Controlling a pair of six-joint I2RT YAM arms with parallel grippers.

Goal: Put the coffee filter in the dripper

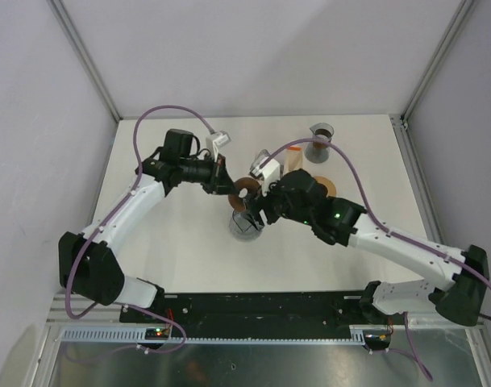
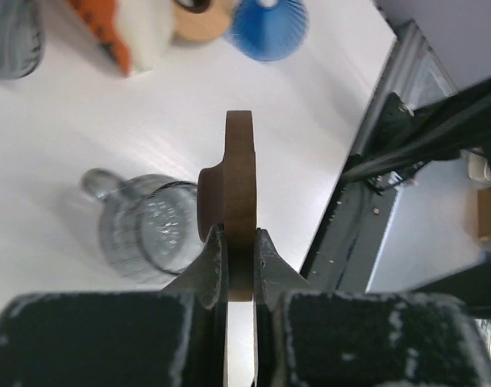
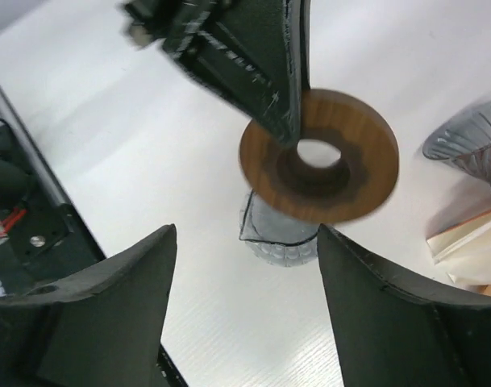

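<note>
The worktop (image 1: 172, 242) carries a glass server (image 3: 277, 238) between the arms. The left gripper (image 2: 239, 235) is clamped on a wooden ring (image 3: 366, 161), held on edge over the server, probably to seat it as the dripper's collar. The right gripper (image 3: 245, 234) hangs wide open and empty. The dripper (image 1: 320, 141) and filters (image 3: 464, 232) sit behind, untouched.

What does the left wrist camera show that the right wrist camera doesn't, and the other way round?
Only the left wrist view: the wooden ring seen edge-on as a thin slab, and the handle of the glass jug.
Only the right wrist view: the ring's flat face with its centre hole, and the right gripper, open and holding nothing.
Both: the left gripper clamped on the ring, and the jug standing on the white table.
</note>
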